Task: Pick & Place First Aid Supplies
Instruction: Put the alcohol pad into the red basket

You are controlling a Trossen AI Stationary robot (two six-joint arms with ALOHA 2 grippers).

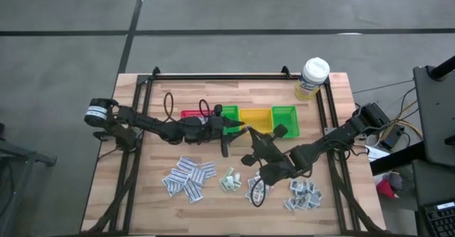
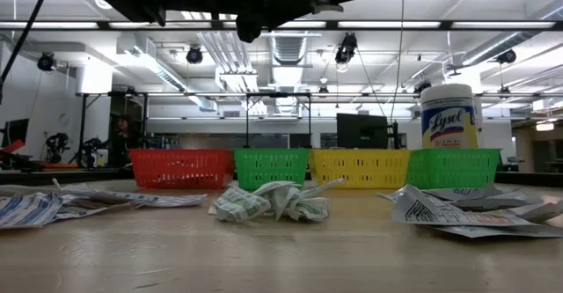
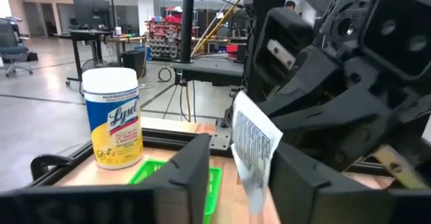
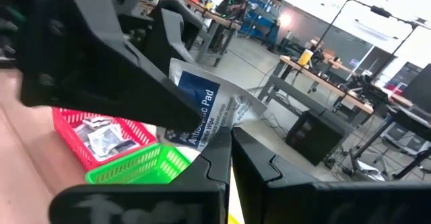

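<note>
Crumpled green-printed packets lie between other piles on the wooden table, in front of the row of bins.

Above the table, near the yellow bin, both arms meet over one white packet. Right gripper is closed and pinches this packet at its edge. Left gripper has its fingers apart on both sides of the same packet, not pressing it yet. More packets lie in piles on the table, some in the red bin. Wipes bottle stands at the far corner.
</note>
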